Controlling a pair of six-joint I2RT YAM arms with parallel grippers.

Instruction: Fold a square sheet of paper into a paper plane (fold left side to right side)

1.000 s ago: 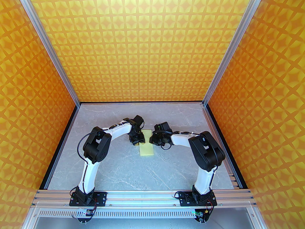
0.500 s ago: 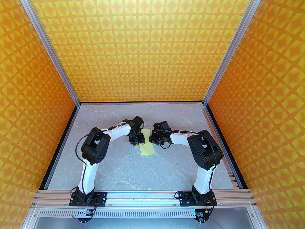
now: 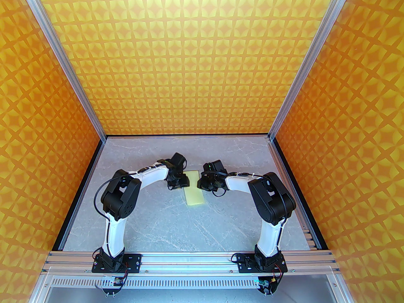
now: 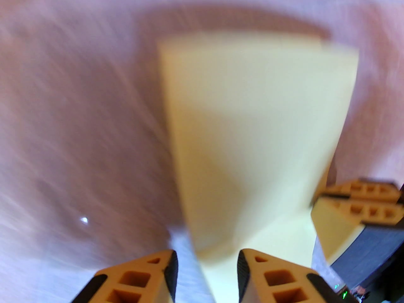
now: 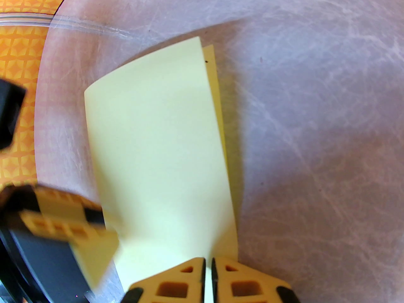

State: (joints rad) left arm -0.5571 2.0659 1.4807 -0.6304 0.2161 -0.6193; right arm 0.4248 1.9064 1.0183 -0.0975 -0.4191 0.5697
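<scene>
- Sheet of paper: it lies on the table between the two wrists. It is doubled over into a narrow rectangle whose long axis runs away from the arm bases. The left-to-right fold is judged made but not yet set.
- Layers: in the right wrist view the upper layer bows slightly and stops short of the lower one. A thin strip of the lower layer shows along the free side, so the edges are not quite flush.
- Right gripper: the jaws are all but closed, and the free edge of the sheet runs into the slit between them. It appears to pinch the sheet at its open side. Judged purpose: to stop the upper flap springing back.
- Left gripper: the jaws stand a moderate gap apart with nothing clamped, low over the folded edge, which passes under the gap. This view is smeared, so contact with the paper cannot be told.
- Next step, as judged: flatten the folded edge into a crease while the open side is restrained. Risk: a sideways push would skew the layers further.
</scene>
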